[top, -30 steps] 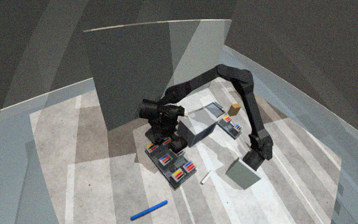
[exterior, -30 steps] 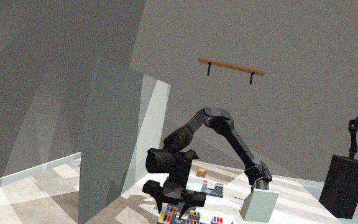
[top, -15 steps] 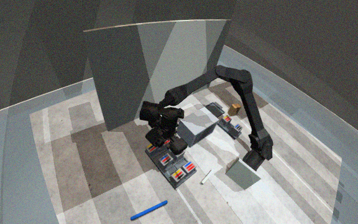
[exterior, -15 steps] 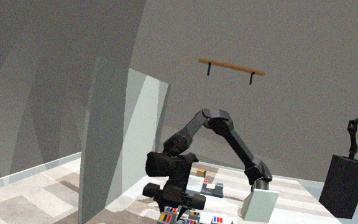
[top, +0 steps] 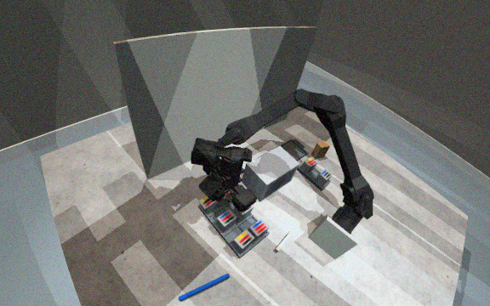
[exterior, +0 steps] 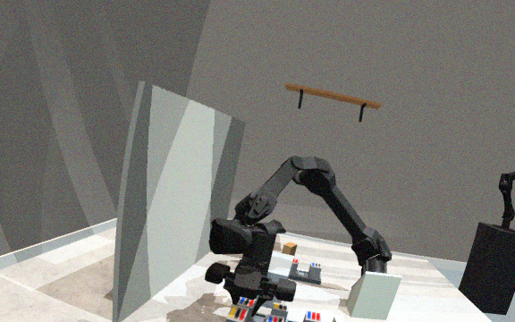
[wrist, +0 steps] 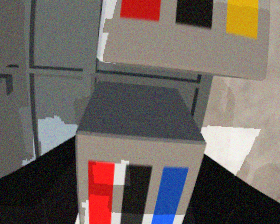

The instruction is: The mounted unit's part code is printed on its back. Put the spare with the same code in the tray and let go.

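My gripper [top: 228, 196] [exterior: 246, 304] [wrist: 132, 145] is shut on a grey spare with red, black and blue stripes [wrist: 134, 150]. It is at the far end of the dark spares rack [top: 225, 233]; I cannot tell whether the spare is raised. Beside it sits a spare with red, black and yellow stripes [top: 207, 201] [exterior: 238, 313] [wrist: 191, 47]. Several other striped spares stand in the rack. A small dark base [top: 315, 175] [exterior: 304, 278] bears two striped parts. A dark square tray [top: 295, 150] lies behind the grey box. No printed code is readable.
A grey box [top: 270, 170] [exterior: 281, 265] stands between rack and tray. A tall screen [top: 215, 85] [exterior: 173, 192] stands behind the gripper. A brown block [top: 321, 150] [exterior: 290, 249], a green-grey panel [top: 332, 238] [exterior: 375, 295], a blue rod [top: 203, 287] and a thin pale stick [top: 282, 242] are around.
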{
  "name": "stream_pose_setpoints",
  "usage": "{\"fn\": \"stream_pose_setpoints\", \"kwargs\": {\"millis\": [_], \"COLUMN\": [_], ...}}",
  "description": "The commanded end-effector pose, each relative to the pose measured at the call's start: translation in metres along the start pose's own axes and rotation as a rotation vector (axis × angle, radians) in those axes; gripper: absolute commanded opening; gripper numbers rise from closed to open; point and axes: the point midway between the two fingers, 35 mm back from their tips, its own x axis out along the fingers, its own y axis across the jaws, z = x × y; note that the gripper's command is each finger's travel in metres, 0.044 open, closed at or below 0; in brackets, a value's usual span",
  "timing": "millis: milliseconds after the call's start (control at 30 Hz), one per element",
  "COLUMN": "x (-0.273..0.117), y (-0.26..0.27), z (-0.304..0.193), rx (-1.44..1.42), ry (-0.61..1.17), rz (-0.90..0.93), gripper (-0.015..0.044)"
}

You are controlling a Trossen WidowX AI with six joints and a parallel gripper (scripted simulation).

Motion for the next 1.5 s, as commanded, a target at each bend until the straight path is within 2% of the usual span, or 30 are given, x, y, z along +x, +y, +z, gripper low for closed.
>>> {"fn": "stream_pose_setpoints", "kwargs": {"millis": [0, 167, 500, 767, 1200, 1467], "x": [0.000, -0.005, -0.074, -0.079, -0.132, -0.139], "y": [0.000, -0.001, 0.000, 0.000, 0.000, -0.024], "z": [0.000, 0.000, 0.001, 0.003, 0.004, -0.040], "rx": [0.000, 0.000, -0.004, -0.011, -0.005, -0.012], "ry": [0.000, -0.001, 0.000, 0.003, -0.001, -0.020], "rz": [0.000, 0.000, -0.001, -0.007, -0.001, 0.001], "gripper": [0.0000, 0.0000, 0.0000, 0.0000, 0.0000, 0.0000]}}
